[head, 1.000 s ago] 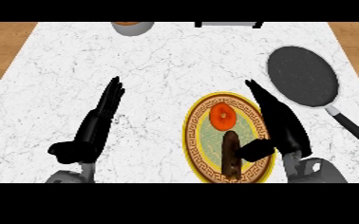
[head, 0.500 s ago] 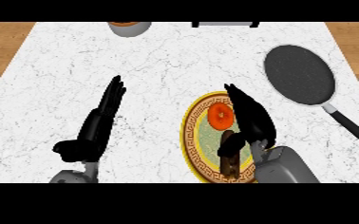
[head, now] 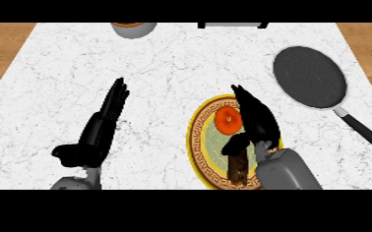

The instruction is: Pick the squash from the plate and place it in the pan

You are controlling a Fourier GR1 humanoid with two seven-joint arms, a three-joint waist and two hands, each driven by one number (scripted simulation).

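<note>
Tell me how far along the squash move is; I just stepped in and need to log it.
Nothing is finished: the orange squash lies on the plate, and the pan holds nothing. In hand: the right hand is over the plate beside the squash, fingers straight, not gripping. A dark item shares the plate. The left hand rests open on the counter. Left: grasp, lift, carry to the pan, release.

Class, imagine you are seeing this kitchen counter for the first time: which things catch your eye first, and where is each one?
The yellow-rimmed plate near the front draws the eye, with the orange squash on it and the right robot hand stretched over it, fingers straight. A dark pan lies at the right of the white counter. The left robot hand rests open at the left.
</note>
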